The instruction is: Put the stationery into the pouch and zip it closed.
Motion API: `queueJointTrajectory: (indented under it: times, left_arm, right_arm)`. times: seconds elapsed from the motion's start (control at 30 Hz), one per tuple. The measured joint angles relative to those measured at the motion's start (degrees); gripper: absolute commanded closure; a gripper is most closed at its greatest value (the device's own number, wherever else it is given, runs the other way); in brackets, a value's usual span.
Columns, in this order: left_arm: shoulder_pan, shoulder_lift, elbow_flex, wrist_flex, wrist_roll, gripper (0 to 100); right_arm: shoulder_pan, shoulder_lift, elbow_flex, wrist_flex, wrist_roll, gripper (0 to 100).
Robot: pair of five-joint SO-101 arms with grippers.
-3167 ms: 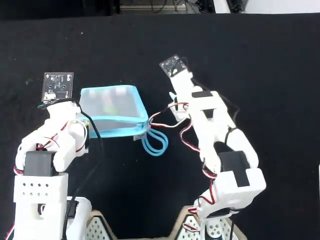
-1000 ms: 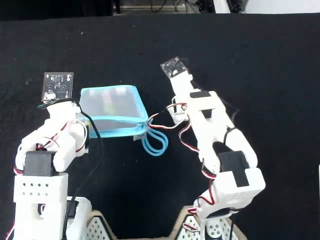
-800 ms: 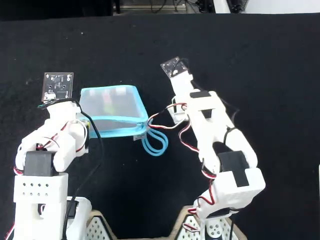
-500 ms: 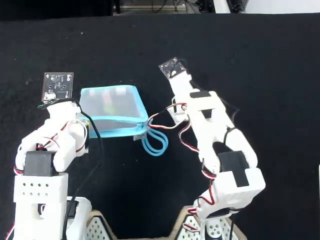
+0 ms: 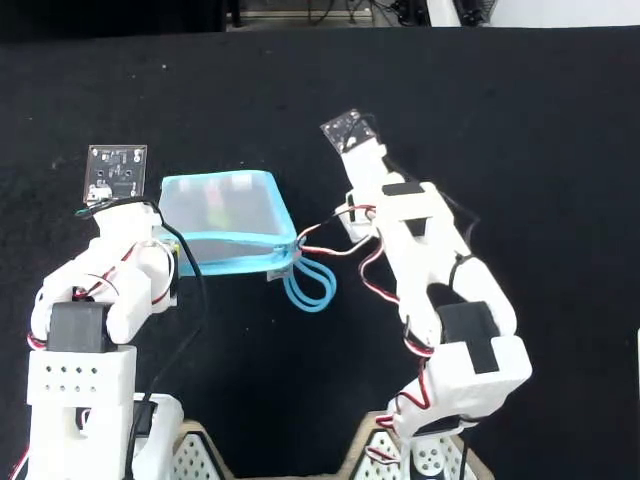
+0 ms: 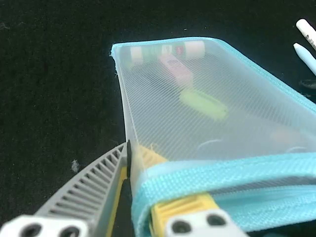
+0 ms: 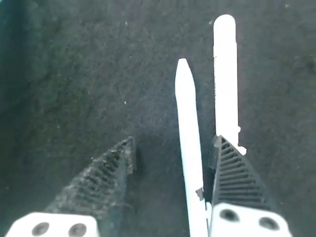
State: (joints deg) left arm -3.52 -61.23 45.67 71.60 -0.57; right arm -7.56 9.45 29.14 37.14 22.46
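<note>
White pens [image 7: 189, 148] side by side, tips pointing away from spread right pincer [image 7: 173, 143]; left pincer [image 6: 134, 157] clamps pouch [image 6: 222, 133] corner.

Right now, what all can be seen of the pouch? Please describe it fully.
The pouch is flat, of ribbed translucent plastic with light-blue trim and a blue cord loop at one end. It is held above the black table. A green item and a pink item show through its wall. The left gripper has its fingers shut on one corner by the zip band.
</note>
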Motion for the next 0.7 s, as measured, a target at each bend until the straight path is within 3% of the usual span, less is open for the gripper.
queueJointTrajectory:
  times: [0.27,0.43,0.5,0.7]
  left_arm:
    - [0.0,0.0,0.0,0.0,0.0,97]
    - [0.0,0.0,0.0,0.0,0.0,97]
    - [0.0,0.0,0.0,0.0,0.0,97]
    - [0.0,0.0,0.0,0.0,0.0,97]
  right_arm:
    - [0.3,6.7,-6.5,3.3,0.4,76.7]
    - [0.3,6.7,-8.6,7.6,1.3,99.6]
    - [0.4,6.7,-9.0,7.6,2.6,95.6]
    - [1.1,6.7,-9.7,7.8,3.4,98.8]
